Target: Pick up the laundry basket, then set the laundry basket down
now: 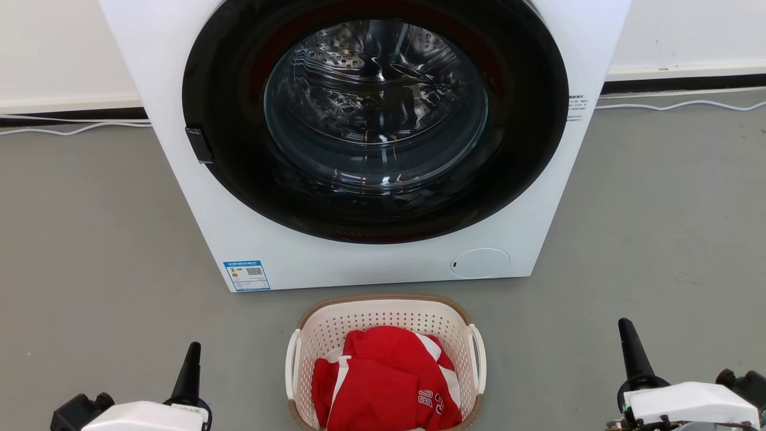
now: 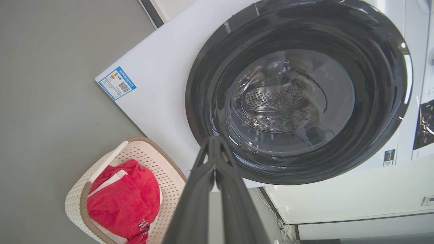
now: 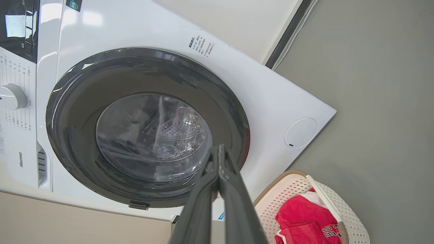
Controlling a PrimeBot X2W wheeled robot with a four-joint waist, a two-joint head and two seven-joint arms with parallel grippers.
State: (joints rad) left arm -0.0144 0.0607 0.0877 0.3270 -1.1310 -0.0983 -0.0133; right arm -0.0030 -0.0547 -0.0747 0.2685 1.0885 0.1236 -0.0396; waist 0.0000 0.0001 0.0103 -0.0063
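Note:
The laundry basket (image 1: pixel 383 314) is cream-white, perforated, with a brown rim and white loop handles. It stands on the grey floor just in front of the washing machine and holds a red and white garment (image 1: pixel 389 383). The basket also appears in the left wrist view (image 2: pixel 76 200) and the right wrist view (image 3: pixel 349 217). My left gripper (image 1: pixel 191 350) sits low to the basket's left, shut and empty. On the basket's right, my right gripper (image 1: pixel 625 329) is likewise shut with nothing in it. Both are well apart from the handles. In the wrist views each pair of fingers (image 2: pixel 215 142) (image 3: pixel 218 149) is pressed together.
A white front-loading washing machine (image 1: pixel 251 239) with a closed round black door (image 1: pixel 374 120) stands directly behind the basket. Cables (image 1: pixel 676 105) run along the wall base on both sides. Bare grey floor (image 1: pixel 90 269) lies to the left and right.

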